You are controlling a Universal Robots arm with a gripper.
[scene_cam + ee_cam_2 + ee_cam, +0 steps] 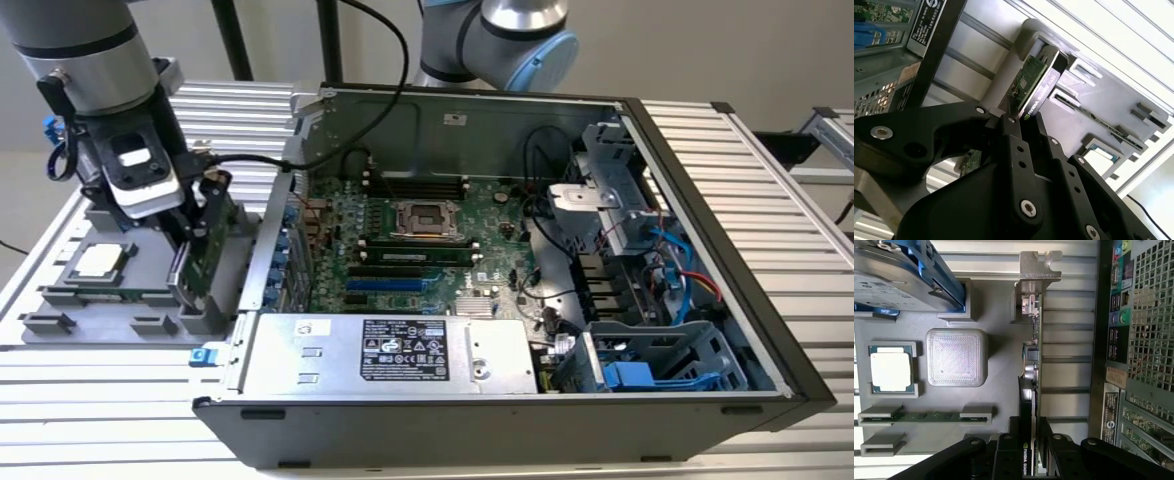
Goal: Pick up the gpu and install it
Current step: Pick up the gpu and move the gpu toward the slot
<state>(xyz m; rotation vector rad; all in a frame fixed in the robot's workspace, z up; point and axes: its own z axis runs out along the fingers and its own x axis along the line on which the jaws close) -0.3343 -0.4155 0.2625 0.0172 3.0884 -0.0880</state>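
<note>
The gpu [200,255] stands on edge in a slot of the grey holder tray [80,310], on the exterior view's left, just outside the open computer case [747,300]. My gripper [187,215] comes down on it from above. Both wrist views show the black fingers either side of the card's top edge, pressed against its green board and black shroud: the gripper [1024,120] [1029,432] is shut on the gpu [1031,85] [1030,365]. Its silver bracket [1039,267] is at the end far from the fingers. The motherboard [414,250] lies in the case.
The holder tray [999,340] also carries a processor [891,372], a memory stick [929,416], a square ribbed block [956,357] and a hard drive with blue rails [899,275]. The case's rear wall [1129,340] stands close beside the gpu. A power supply [387,350] lies in the case, next to that rear wall.
</note>
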